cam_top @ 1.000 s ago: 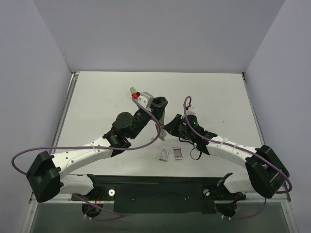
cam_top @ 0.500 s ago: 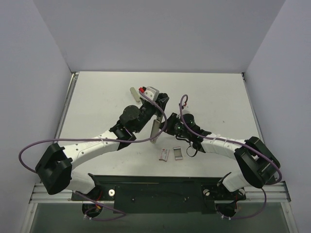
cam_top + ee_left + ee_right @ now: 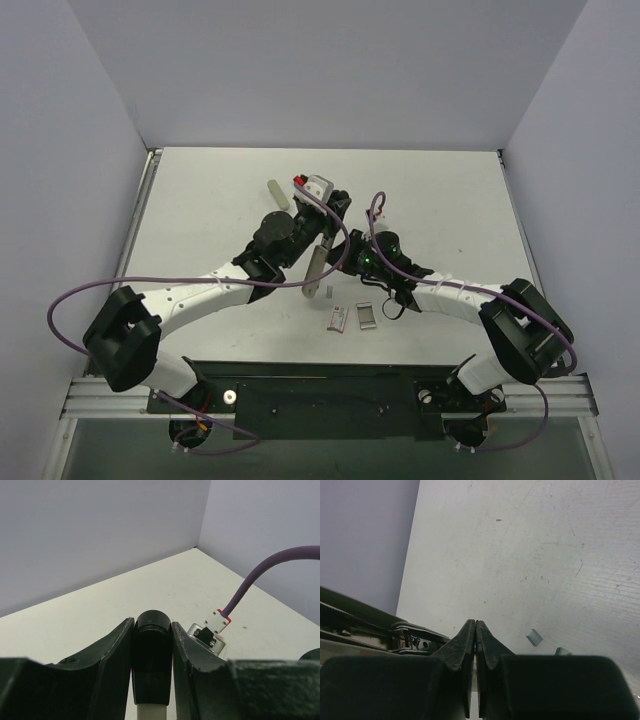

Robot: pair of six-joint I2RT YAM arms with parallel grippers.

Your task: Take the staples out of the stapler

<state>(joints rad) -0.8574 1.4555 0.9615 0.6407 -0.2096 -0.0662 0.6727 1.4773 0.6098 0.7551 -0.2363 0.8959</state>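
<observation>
Silver-grey stapler point(image 3: 314, 268), held slanted near the middle of the table point(image 3: 450, 200), black end clamped between the fingers of the left gripper point(image 3: 151, 630). Right gripper point(image 3: 476, 628) just beside it at 3 o'clock, fingers pressed together on nothing visible. Judged at risk: twisting in the clamp under a sideways push, or scattering staples across the surface. Counted: one stapler, two grippers, one olive-grey bar point(image 3: 276, 192) at 11 o'clock, two small flat pieces point(image 3: 337, 318) at 5 o'clock.

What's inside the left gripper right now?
The stapler: its black end sits clamped between the left gripper's fingers. Just below, a bit of pale body shows; the rest is hidden behind the gripper in the wrist view.
</observation>
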